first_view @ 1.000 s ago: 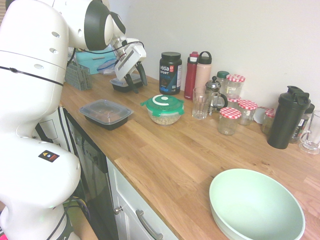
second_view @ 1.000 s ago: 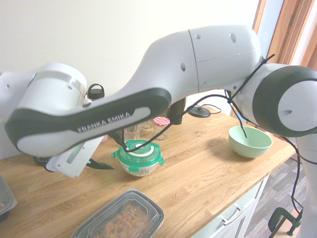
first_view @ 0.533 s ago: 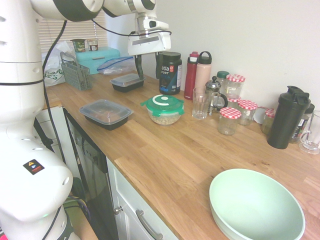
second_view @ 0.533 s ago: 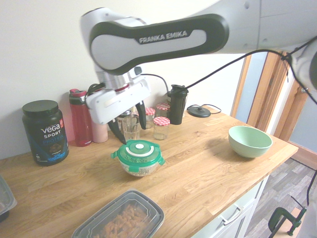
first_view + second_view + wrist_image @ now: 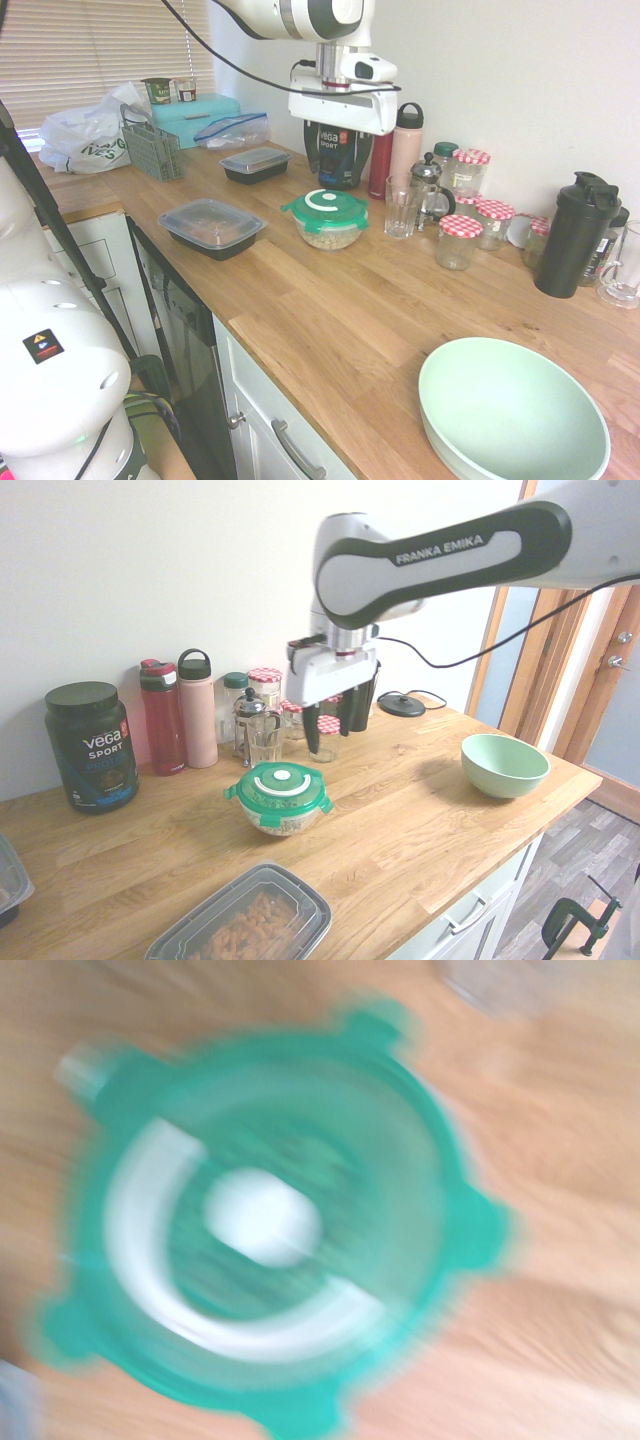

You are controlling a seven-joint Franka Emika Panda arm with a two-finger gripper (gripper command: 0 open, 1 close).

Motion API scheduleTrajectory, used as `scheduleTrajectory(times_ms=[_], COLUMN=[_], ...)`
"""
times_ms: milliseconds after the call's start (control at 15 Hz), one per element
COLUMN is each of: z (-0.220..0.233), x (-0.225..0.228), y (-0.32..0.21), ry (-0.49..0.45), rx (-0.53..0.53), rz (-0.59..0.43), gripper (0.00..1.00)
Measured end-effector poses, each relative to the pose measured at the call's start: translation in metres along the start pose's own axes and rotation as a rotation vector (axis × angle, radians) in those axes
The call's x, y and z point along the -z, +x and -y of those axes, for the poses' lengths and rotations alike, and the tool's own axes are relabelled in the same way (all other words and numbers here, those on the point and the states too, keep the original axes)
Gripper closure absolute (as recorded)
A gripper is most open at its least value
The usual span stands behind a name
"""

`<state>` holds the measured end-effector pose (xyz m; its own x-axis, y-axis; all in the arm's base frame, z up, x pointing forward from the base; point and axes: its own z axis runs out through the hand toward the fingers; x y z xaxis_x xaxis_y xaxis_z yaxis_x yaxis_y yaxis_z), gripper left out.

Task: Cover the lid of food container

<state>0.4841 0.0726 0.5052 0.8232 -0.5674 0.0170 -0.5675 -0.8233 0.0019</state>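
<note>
The round green lid (image 5: 324,204) with clip tabs and a white ring mark rests on top of the small clear food container (image 5: 326,236), which shows beige contents. Both stand mid-counter, the lid (image 5: 279,783) over the food container (image 5: 281,820) in the second exterior view too. My gripper (image 5: 336,730) hangs in the air above them, slightly toward the jars, pointing down. It is open, with nothing between its fingers. In the first exterior view the gripper (image 5: 345,145) is in front of the black tub. The wrist view is filled by the blurred lid (image 5: 270,1230) seen from above.
Two black rectangular containers (image 5: 212,226) (image 5: 255,164) lie toward the arm's side. A black tub (image 5: 91,746), two bottles (image 5: 197,709), a glass (image 5: 401,207), a French press and red-checked jars (image 5: 459,241) line the wall. A large pale green bowl (image 5: 512,414) sits further along.
The arm has swung across the counter from over the far black container to above the lidded food container. The fingers stand wider apart than a second ago.
</note>
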Motion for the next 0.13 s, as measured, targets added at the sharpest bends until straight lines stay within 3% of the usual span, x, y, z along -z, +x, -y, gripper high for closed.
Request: scheduleTrajectory(times_ms=[133], z=[-0.054], x=[-0.020], y=[0.008], ry=[-0.001], rx=[-0.028], rz=[-0.001], gripper=[0.00])
